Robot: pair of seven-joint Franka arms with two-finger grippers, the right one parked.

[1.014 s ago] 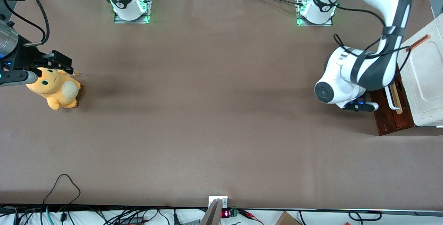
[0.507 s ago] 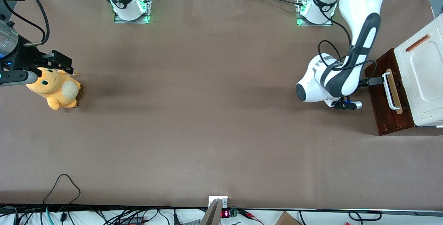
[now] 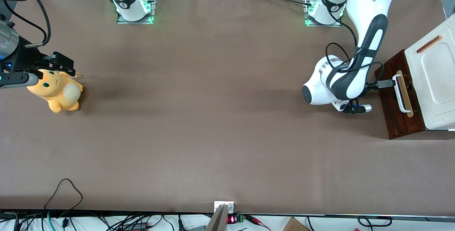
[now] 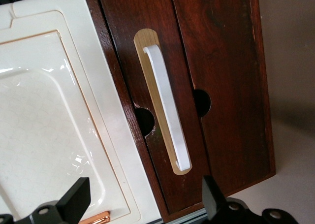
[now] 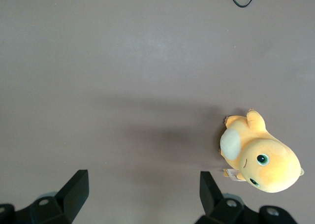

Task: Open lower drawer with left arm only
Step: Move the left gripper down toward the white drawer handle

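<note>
Lining up on the handle, nothing grabbed yet

The gripper (image 3: 385, 82) sits spread open, gripping nothing, just off the white handle (image 4: 166, 120) of the upper drawer (image 3: 394, 110) at the working arm's tabletop edge; next it needs to close in and pinch that handle

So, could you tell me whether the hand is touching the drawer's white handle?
No. In the front view the open hand sits at the handle end, neither gap nor contact plain; the wrist view shows the fingers clear of it.
</note>
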